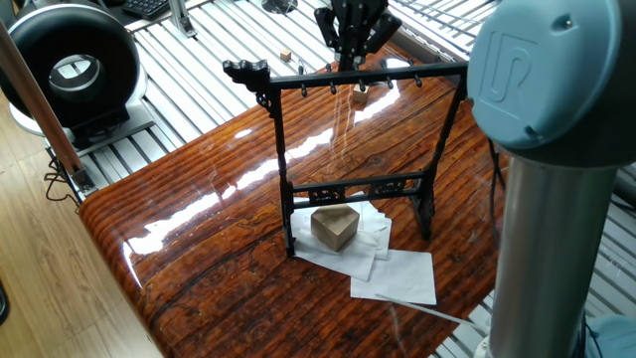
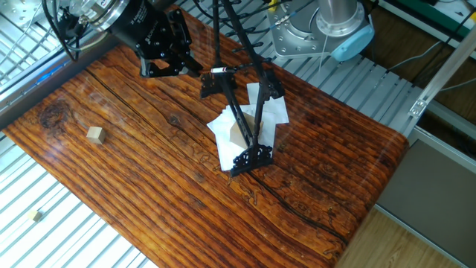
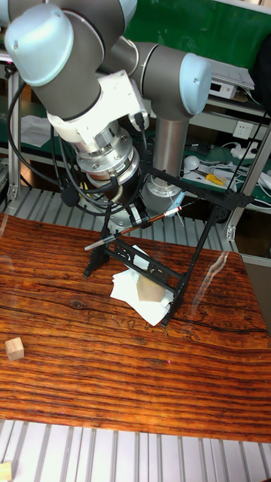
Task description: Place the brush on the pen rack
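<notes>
Light blue plastic on my arm's joint cap shows a raised "UR" mark, the only writing I can read. One rack (image 1: 353, 149) stands on the table (image 1: 199, 229), a few white paper sheets (image 1: 397, 273) between its feet, with one tan block (image 1: 335, 227) between the uprights. Two more small wood cubes show: one (image 2: 94, 134) on the tabletop well apart from the rack, another (image 2: 36, 216) off on the slatted metal surround. My gripper (image 3: 139, 218) hangs just behind the rack's top bar, fingers narrowed on the brush (image 3: 132, 229), which lies tilted across them, up in the air near the rack's end. The tabletop is glossy red-brown wood with strong grain; a black round fan (image 1: 70, 65) sits beside it, benches and cables beyond.
</notes>
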